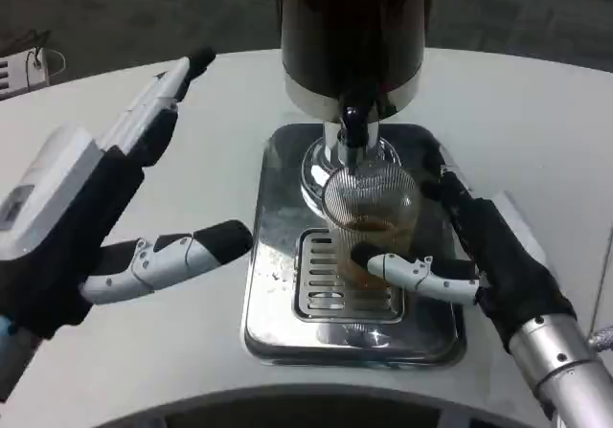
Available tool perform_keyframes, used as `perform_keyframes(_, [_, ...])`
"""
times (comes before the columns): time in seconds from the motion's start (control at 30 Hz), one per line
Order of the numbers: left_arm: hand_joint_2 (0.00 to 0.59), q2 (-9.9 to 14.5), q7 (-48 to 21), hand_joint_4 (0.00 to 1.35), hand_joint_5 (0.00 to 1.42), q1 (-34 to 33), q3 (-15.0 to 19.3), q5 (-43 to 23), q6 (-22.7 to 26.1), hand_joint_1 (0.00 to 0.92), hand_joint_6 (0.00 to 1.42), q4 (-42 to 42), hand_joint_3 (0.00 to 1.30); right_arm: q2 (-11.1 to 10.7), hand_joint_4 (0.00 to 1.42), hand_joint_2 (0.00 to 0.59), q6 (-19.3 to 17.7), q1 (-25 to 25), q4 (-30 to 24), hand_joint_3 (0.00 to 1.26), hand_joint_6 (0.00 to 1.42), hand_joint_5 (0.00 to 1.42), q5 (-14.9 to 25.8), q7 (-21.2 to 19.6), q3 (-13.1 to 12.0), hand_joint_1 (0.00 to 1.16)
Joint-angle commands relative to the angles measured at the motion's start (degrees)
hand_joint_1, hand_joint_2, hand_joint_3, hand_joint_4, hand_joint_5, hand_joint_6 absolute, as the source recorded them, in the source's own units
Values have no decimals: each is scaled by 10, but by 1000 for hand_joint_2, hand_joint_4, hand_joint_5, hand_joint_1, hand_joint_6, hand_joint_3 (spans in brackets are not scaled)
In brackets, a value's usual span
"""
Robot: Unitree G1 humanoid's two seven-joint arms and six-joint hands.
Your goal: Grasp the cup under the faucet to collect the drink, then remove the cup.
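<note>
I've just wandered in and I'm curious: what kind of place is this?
Probably a demo or lab drinks station. A dark dispenser stands on a metal drip tray on a white table, with a clear ribbed cup of brown drink beneath its faucet.

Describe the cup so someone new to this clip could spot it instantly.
Start at the tall dark dispenser at the table's far middle, then drop to the shiny metal drip tray below it. The cup stands on the tray's grate right under the faucet, with the open right hand around it. It is ribbed, see-through, with brown drink at the bottom.
</note>
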Motion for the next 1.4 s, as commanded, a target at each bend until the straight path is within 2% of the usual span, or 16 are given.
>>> perform_keyframes(0.03, [74,-9,7,0,0,58,18,16,39,0,104,-43,0,7,2,190,-16,-8,15,0,33,61,5,-8,4,845])
perform_keyframes(0.3, [71,-4,-9,0,0,135,34,10,65,0,94,-73,0,13,2,190,-29,-19,45,0,33,61,0,-19,8,854])
perform_keyframes(0.57, [72,-2,-25,0,0,180,32,8,73,0,91,-89,0,34,2,189,-58,-36,94,0,33,72,7,-40,13,858])
perform_keyframes(0.9, [71,6,-39,0,0,194,28,10,73,0,100,-84,19,52,2,184,-107,-63,160,0,33,75,30,-56,7,864])
perform_keyframes(1.4, [76,13,-59,0,0,197,23,16,98,0,105,-99,50,70,11,183,-146,-73,215,0,33,85,29,-93,2,876])
